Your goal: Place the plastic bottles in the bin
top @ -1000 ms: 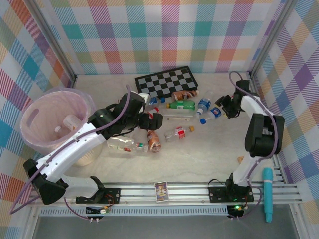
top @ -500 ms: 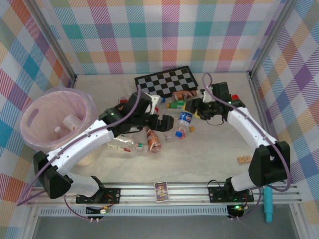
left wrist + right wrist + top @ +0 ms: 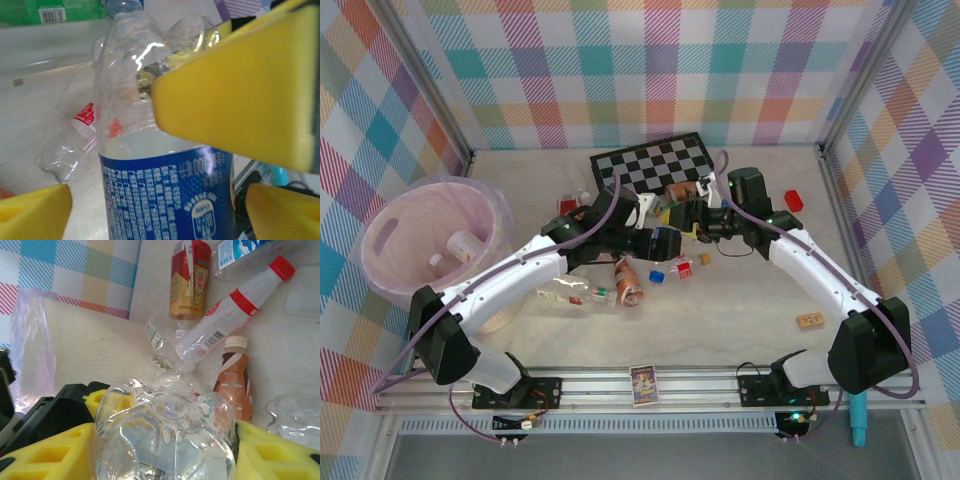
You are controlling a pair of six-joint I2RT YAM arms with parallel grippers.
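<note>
My right gripper [image 3: 698,222] [image 3: 165,455] is shut on a clear plastic bottle [image 3: 165,435] with a blue label [image 3: 165,190], held above the middle of the table. My left gripper [image 3: 665,243] [image 3: 160,215] faces it with its jaws open on either side of the label, a small gap left on each side. Other plastic bottles lie on the table: a brown one [image 3: 628,283] [image 3: 235,375], a clear one [image 3: 575,292], a red-capped one [image 3: 235,310] and a green one [image 3: 50,12]. The bin [image 3: 400,230] [image 3: 90,345] stands at the far left, lined in pink, with bottles inside.
A checkerboard [image 3: 655,165] lies at the back centre. A red block [image 3: 793,200] sits at the right, a small wooden block [image 3: 808,321] nearer the front right. A card [image 3: 642,383] rests on the front rail. Plaid walls close in three sides.
The right arm swung left carrying the blue-labelled bottle to the table's middle. The left gripper reached right to meet it, and its jaws narrowed around the bottle.
</note>
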